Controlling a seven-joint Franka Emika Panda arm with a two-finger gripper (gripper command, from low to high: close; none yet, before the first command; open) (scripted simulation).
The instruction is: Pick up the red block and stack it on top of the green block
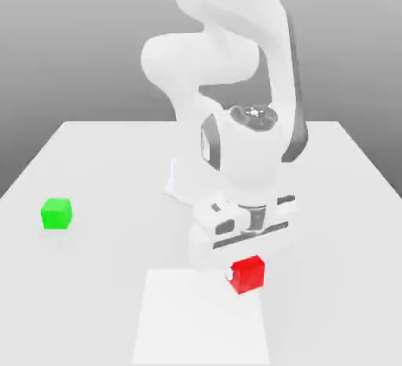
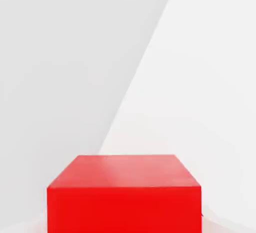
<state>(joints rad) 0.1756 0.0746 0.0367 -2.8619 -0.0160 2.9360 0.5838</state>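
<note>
The red block (image 1: 251,275) rests on the white table near its front, a little toward the exterior view's right. My gripper (image 1: 245,272) has come straight down over it and is shut on the red block, with one white fingertip (image 1: 232,276) pressed to its side. In the hand view the red block (image 2: 124,194) sits very close, with its top and one side face showing. The green block (image 1: 56,214) stands alone on the table far off toward the exterior view's left, apart from the arm.
The white table (image 1: 102,168) spreads around both blocks. A lighter square patch (image 1: 180,325) lies under the red block at the front. The arm's bulky white links (image 1: 228,66) rise behind the gripper at the middle back.
</note>
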